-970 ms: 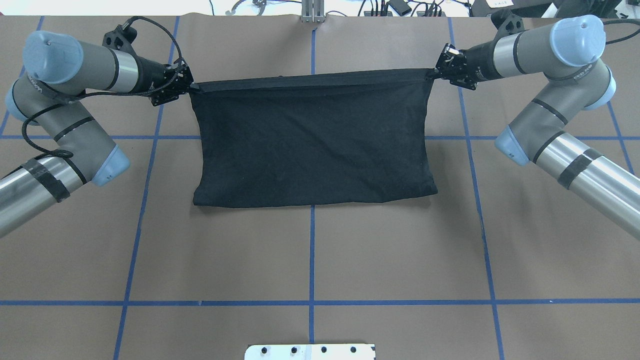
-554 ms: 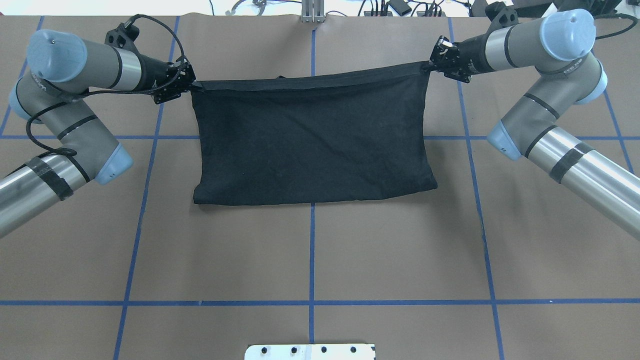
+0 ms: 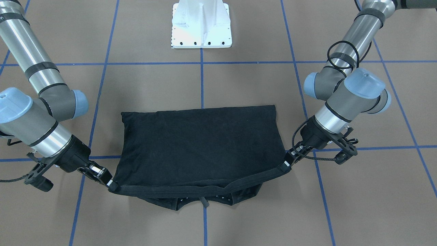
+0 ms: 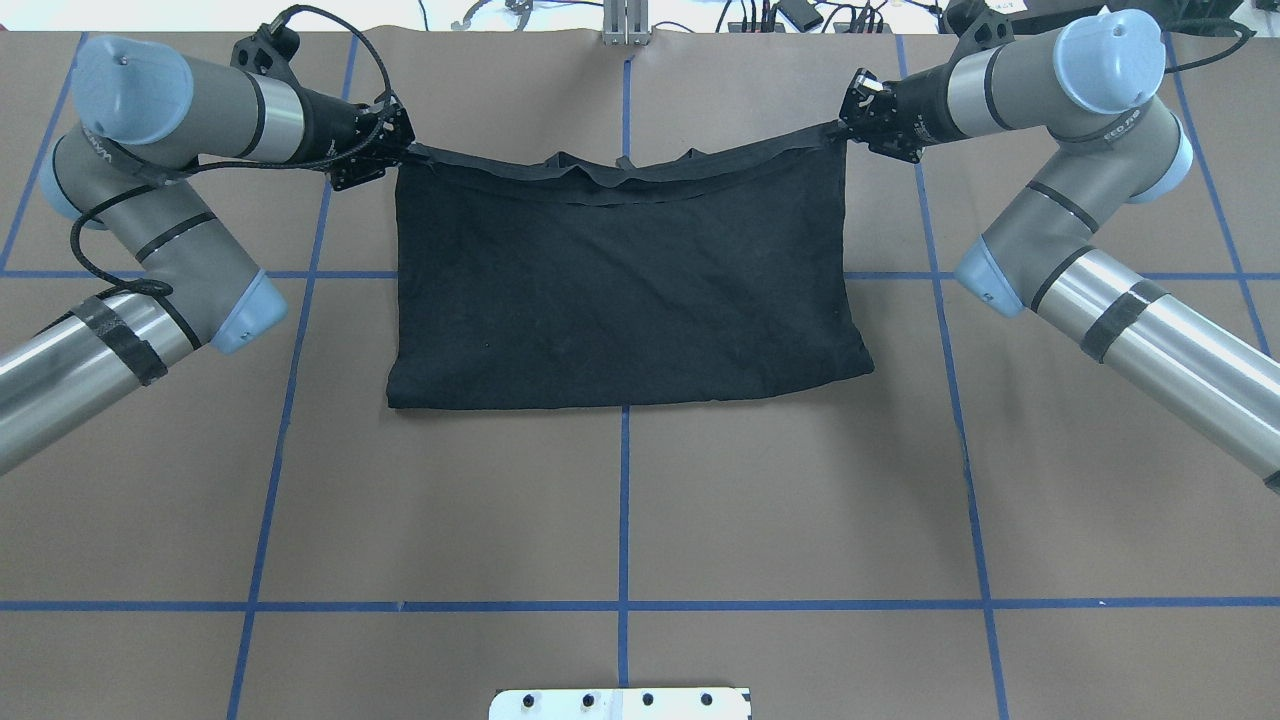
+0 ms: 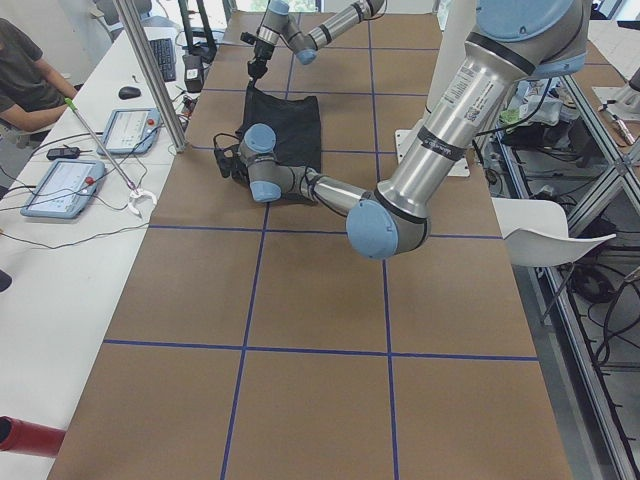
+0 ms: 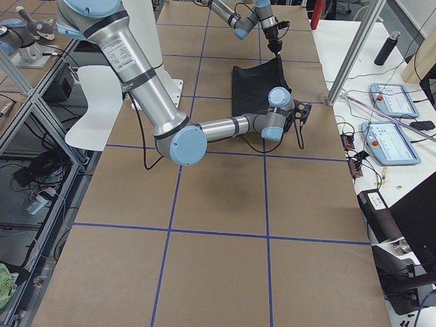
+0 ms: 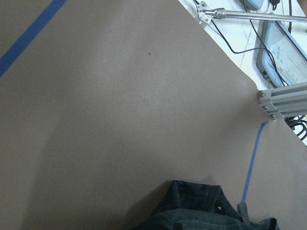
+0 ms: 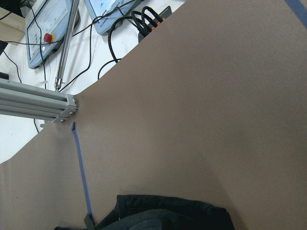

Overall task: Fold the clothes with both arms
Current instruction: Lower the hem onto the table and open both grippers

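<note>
The black T-shirt [image 4: 625, 270] lies folded across the middle of the brown table, plain side up, its graphic hidden. My left gripper [image 4: 405, 152] is shut on its far left corner and my right gripper [image 4: 838, 128] on its far right corner. The held edge hangs slack and rippled between them, raised off the table. In the front-facing view the shirt [image 3: 201, 143] droops from the left gripper [image 3: 288, 160] and right gripper [image 3: 111, 184], with a lower layer showing beneath. Each wrist view shows only a bit of shirt [image 7: 201, 211] [image 8: 163, 211].
The white pedestal base [image 3: 201, 24] stands at the near table edge. Blue tape lines [image 4: 624, 500] grid the table. An aluminium post [image 4: 625, 25], cables and control tablets [image 6: 392, 99] sit beyond the far edge. A person [image 5: 25, 75] sits at the side desk.
Both grippers moved toward the table's far edge and a little inward. The shirt's held edge, taut before, now sags and ripples. The near folded edge has not moved.
</note>
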